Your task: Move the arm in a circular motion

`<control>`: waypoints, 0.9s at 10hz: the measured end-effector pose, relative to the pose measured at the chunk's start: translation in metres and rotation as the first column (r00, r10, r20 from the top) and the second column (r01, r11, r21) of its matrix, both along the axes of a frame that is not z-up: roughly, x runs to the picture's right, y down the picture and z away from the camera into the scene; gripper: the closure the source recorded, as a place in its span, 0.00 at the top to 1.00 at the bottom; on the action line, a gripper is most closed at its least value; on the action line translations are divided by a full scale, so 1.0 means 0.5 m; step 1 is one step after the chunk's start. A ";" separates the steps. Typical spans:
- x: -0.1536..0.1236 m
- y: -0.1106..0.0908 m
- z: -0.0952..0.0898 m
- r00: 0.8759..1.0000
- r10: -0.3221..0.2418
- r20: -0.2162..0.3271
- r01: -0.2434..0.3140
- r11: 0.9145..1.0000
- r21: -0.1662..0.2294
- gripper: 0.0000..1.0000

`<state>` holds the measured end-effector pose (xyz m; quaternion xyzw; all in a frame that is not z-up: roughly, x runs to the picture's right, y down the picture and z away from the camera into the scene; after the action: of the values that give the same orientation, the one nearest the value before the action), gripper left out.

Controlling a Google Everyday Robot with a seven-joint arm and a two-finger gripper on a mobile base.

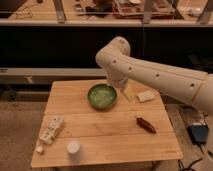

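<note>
The arm (155, 75) is a thick cream-white tube with small dark holes. It reaches in from the right edge to a bulbous elbow (115, 54) above the table's far side. From the elbow a short segment drops to the gripper (119, 86), which hangs just behind the far right rim of a green bowl (102, 96). Nothing shows in the gripper.
On the wooden table (100, 125) lie a white packet (145, 95), a yellowish card (129, 92), a red-brown item (145, 124), a white cup (73, 147) and a white wrapped pack (51, 129). Dark shelving runs behind. A blue-grey box (199, 132) sits on the floor at right.
</note>
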<state>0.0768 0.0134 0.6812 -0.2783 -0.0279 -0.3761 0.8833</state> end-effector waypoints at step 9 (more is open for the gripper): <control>-0.417 0.245 -0.062 0.890 0.138 0.435 -0.063 0.981 -0.181 0.80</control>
<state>-0.1317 0.1360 0.6501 -0.2538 -0.2743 -0.3800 0.8461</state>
